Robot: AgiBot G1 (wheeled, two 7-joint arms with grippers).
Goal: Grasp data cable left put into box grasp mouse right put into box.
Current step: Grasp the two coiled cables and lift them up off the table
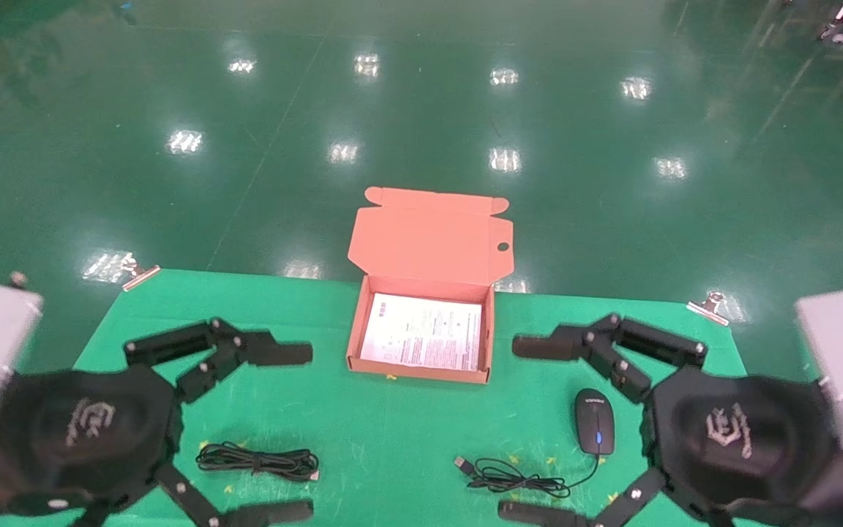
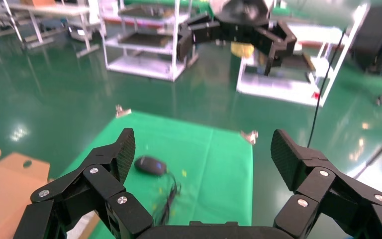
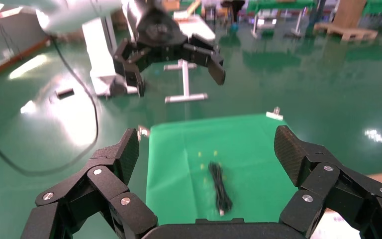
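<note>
With both arms hovering spread-fingered, the left gripper [image 1: 286, 432] should drop squarely over the data cable [image 1: 257, 462] (loops neatly bundled), pinching across the bundle's middle, while the mouse [image 1: 594, 420] waits by the right gripper [image 1: 538, 428], the box [image 1: 419, 372] open between.

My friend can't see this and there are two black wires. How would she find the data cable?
Start at the orange box in the middle of the green table, then look nearer the robot and to its left. The data cable lies there, beside the open left end effector. It is a tidy bundle of long loops, unlike the loose wire joined to the mouse.
</note>
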